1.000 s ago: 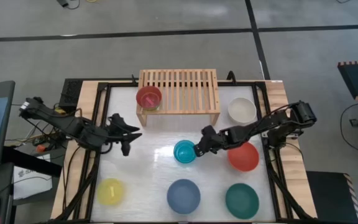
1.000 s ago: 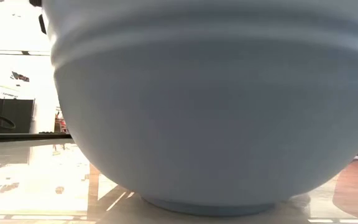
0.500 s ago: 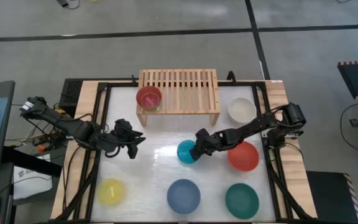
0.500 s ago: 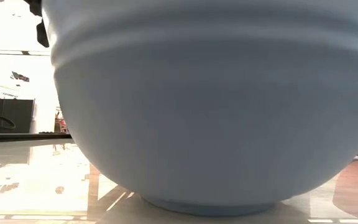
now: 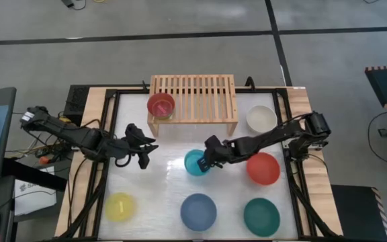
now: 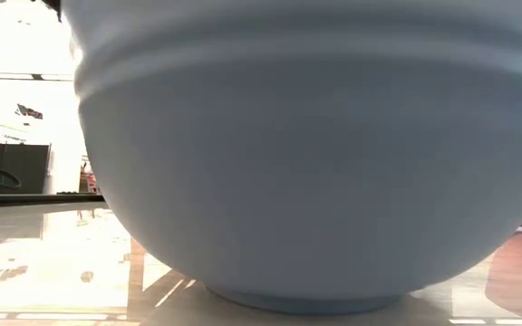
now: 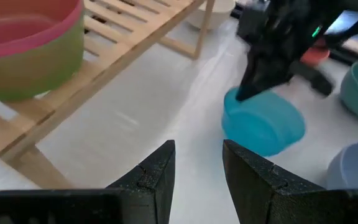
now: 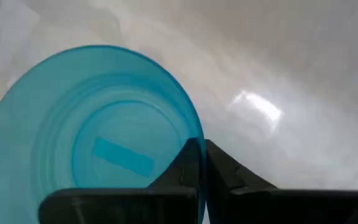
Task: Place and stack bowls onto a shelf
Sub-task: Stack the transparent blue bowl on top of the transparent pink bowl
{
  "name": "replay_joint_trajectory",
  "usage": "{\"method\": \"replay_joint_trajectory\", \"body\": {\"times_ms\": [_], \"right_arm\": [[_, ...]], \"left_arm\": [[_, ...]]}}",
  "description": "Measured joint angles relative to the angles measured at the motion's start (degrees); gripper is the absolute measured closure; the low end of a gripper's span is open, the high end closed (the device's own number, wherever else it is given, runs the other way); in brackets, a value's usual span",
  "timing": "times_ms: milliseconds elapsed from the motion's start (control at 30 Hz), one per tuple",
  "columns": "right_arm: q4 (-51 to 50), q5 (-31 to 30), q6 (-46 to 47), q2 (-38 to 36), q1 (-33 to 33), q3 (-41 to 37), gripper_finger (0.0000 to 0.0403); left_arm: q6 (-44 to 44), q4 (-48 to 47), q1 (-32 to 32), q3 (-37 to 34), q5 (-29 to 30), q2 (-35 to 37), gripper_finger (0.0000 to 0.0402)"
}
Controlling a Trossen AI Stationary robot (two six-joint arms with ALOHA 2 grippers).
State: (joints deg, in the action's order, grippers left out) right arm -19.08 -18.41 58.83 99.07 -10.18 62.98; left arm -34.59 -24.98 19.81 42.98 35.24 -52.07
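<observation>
Since a second ago the right claw [image 5: 207, 161] has closed on the cyan bowl [image 5: 195, 163], while the left claw [image 5: 144, 150] has edged in toward the middle of the desk [image 5: 160, 185]. From where I stand, the right claw pinches only one wall of the cyan bowl, fingers closed on its rim, and the bowl looks tilted in the left wrist view. That thin one-sided hold is the worry: a quick swing toward the shelf [image 5: 193, 101] could let the bowl twist out and drop. The left claw hovers with fingers narrowly parted, holding nothing, near the shelf's left leg; if both arms keep closing on the same spot they could bump. On the shelf's left end a pink bowl [image 5: 160, 105] already sits nested in a lime green one, so a careless landing there might knock that stack off.
</observation>
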Motion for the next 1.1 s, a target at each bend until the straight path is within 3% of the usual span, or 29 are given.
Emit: {"method": "replay_joint_trajectory", "body": {"times_ms": [200, 367, 533, 833, 1100], "right_arm": [[-13.7, -10.9, -5.4, 0.7, 0.2, 14.0, 0.0373], [-13.9, -18.0, -14.0, 0.6, 0.3, 20.9, 0.0379], [-14.0, -21.1, -20.3, 0.7, 1.6, 24.2, 0.0376], [-14.0, -21.8, -28.1, 0.7, 3.6, 24.9, 0.0376], [-13.5, -22.3, -32.9, 0.7, 3.4, 24.9, 0.0375]], "left_arm": [[3.1, 1.5, -4.8, 2.4, -4.2, -0.1, 0.0268], [7.0, 2.7, -9.3, 4.8, -9.0, -1.6, 0.0239], [11.0, 4.0, -12.1, 7.4, -10.6, -4.0, 0.0218], [15.5, 5.4, -14.5, 13.8, -14.0, -11.5, 0.0215], [16.0, 3.1, -17.3, 20.2, -11.3, -19.5, 0.0222]]}}
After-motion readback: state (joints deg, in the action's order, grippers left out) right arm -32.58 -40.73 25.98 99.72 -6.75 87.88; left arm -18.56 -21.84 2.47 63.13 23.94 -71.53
